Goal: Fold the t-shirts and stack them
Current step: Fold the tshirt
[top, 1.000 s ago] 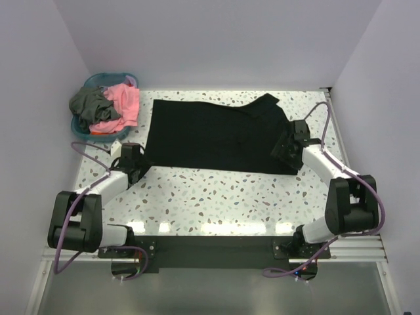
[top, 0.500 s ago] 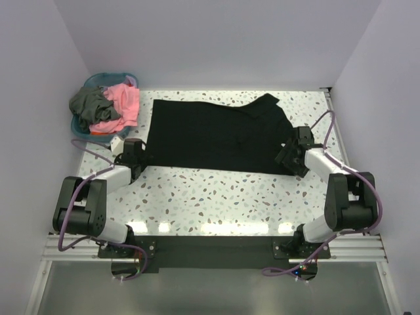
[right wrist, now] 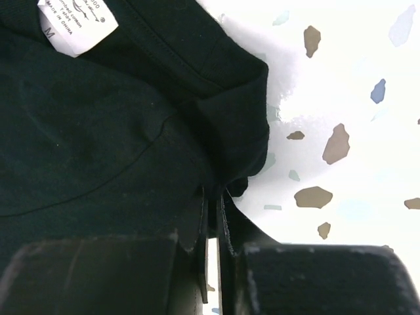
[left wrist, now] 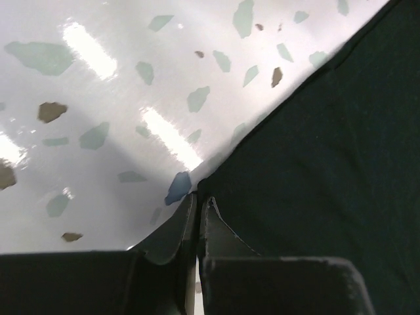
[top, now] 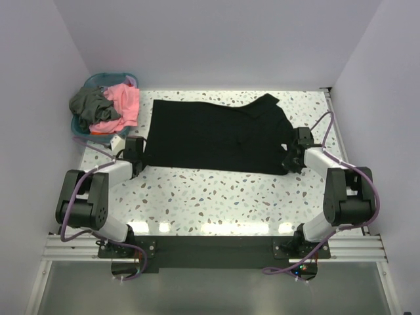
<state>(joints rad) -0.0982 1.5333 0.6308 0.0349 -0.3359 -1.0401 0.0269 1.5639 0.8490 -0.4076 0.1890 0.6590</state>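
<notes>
Black t-shirt (top: pixel 210 134): spread flat and wide across the far half of the surface (top: pixel 216 197), with its long edges running left to right. One sleeve sticks out toward the far right.
Neck label (right wrist: pixel 75 23): small and white with printed text. It shows in the right wrist view, on the dark cloth just beyond the gripper's fingers.
Left gripper (left wrist: pixel 199 203): low on the surface at the shirt's near-left corner. Its two fingers are drawn together to a thin slit, and the corner of the hem runs in between the tips, so it is pinching the black t-shirt.
Right gripper (right wrist: pixel 213 197): low at the shirt's near-right corner, by the neck end. Its fingers are also closed to a narrow gap and clamp a small bunched fold of the black cloth at the tips.
Coral pink t-shirt (top: pixel 123 102): crumpled in the basket, spilling over the side nearest the black shirt.
Dark grey t-shirt (top: pixel 88 102): crumpled beside the pink one, on the basket's left side.
Basket (top: pixel 105 77): round and blue, at the far-left corner of the surface, just left of the black shirt.
Surface: pale speckled terrazzo with bright glare patches along its near edge.
</notes>
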